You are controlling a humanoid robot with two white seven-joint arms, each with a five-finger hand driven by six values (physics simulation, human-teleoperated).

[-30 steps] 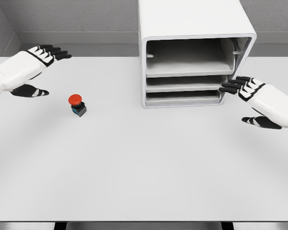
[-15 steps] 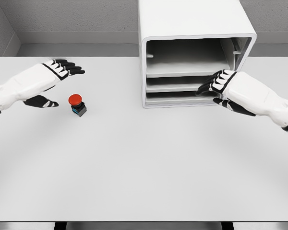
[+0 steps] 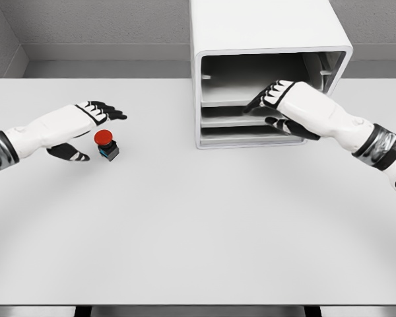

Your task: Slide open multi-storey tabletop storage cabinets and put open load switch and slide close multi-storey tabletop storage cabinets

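Fingers of left hand (image 3: 86,117) spread by switch (image 3: 106,143), holding nothing; right hand (image 3: 284,102) fingers relaxed at cabinet (image 3: 267,66) shelves.

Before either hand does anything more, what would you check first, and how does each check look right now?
1. Small red-topped push-button switch upright on the white table: ok.
2. Left hand open around the switch, not yet gripping: ok.
3. Right hand at the front of the white three-tier tabletop cabinet, fingers open: ok.
4. Right hand has hold of a drawer: cannot tell.
5. A drawer slid out to receive the switch: not ok, none protrudes.
6. Table path between switch and cabinet unobstructed: ok.
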